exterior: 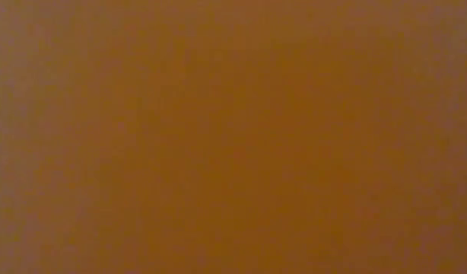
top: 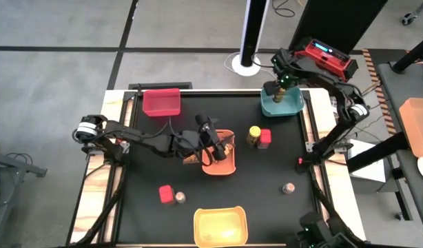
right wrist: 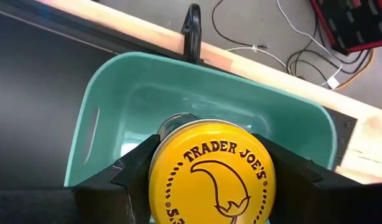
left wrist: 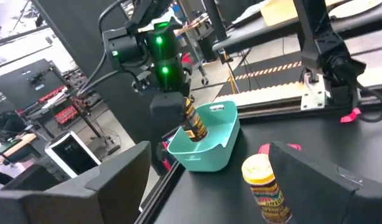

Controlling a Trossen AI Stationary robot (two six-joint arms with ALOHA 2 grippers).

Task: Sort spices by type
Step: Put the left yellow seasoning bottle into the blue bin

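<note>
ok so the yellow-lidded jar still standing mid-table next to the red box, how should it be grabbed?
The yellow-lidded jar stands upright, with the red box touching one side. Probably best to come down from above and close the fingers on its round body just below the lid, across the sides away from the box.

Even, bright overhead light on the black table (top: 266, 200) with only soft shadows, the low view is a featureless orange-brown blur, and the yellow lid (right wrist: 211, 171) shows sharp while green lamps glow in the left wrist view.
</note>
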